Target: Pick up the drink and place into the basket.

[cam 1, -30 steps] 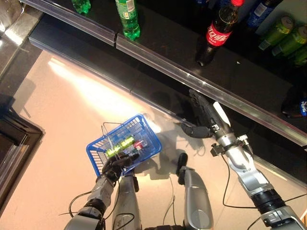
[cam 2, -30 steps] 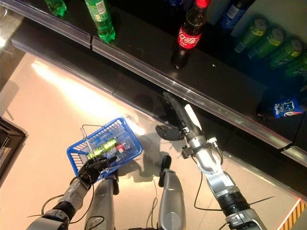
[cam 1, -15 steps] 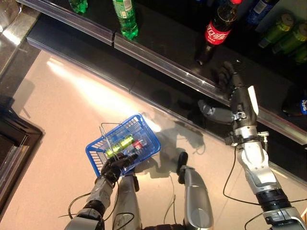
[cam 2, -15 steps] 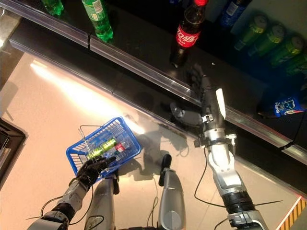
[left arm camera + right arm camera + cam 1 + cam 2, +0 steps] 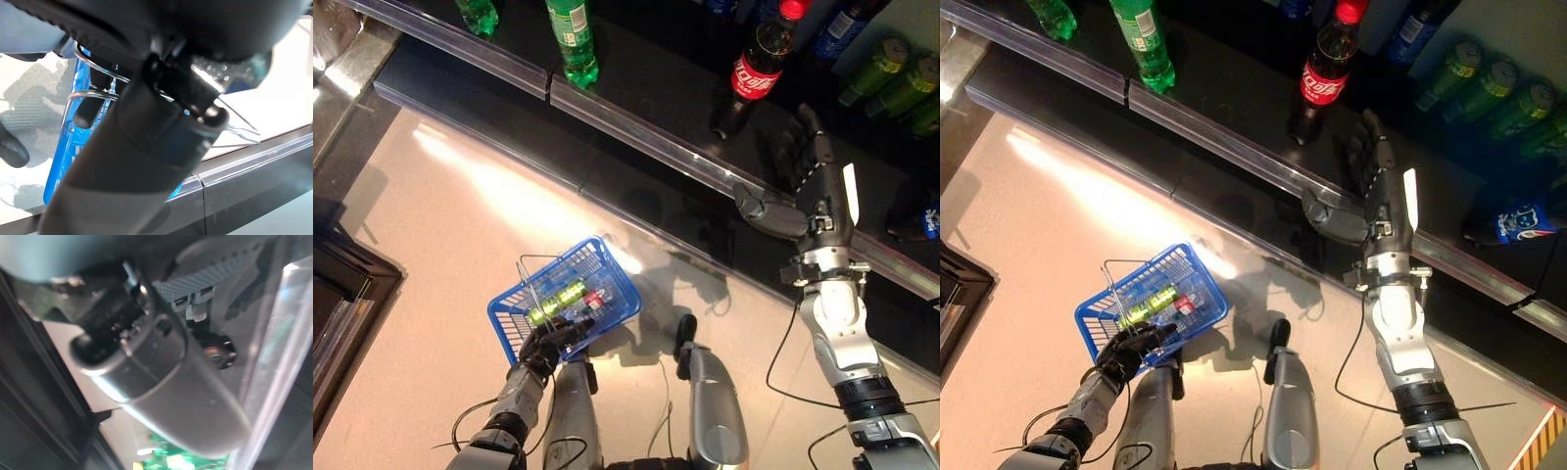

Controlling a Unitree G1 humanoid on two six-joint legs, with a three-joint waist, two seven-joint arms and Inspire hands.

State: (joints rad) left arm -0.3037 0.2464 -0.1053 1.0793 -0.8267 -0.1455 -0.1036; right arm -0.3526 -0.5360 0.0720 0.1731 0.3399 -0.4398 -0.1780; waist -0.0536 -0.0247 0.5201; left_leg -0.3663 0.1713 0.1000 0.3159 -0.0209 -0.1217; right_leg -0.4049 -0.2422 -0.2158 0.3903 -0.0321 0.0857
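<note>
left eye view: the dark shelf (image 5: pixel 636 69) runs across the top, edged by a clear rail (image 5: pixel 646 137) and standing over the pale floor (image 5: pixel 460 225). next in size, the right hand (image 5: pixel 808 176) is raised at the shelf edge with fingers straight and spread and thumb out to the side, holding nothing; it is near the cola bottle (image 5: pixel 754 69) but apart from it, a little to the bottle's right and nearer the robot. the blue basket (image 5: pixel 524 308) hangs low above the floor, its wire handle in the curled fingers of the left hand (image 5: pixel 543 345), a grip the left wrist view also shows; two yellow-green cans (image 5: pixel 558 296) and a small red-labelled item already lie inside. the cola bottle, taken to be the drink in hand, stands upright on the shelf with a red cap and red label, well apart from the basket. a green soda bottle (image 5: pixel 573 39) stands farther left on the shelf, and green cans (image 5: pixel 891 73) lie at the far right. as a judgement, the bottle looks full, so fairly heavy for its width, with stiff but smooth plastic that may slip; the label band around the middle looks like the best place to wrap fingers and thumb, low enough that it does not tip against the rail as it is lifted clear.
</note>
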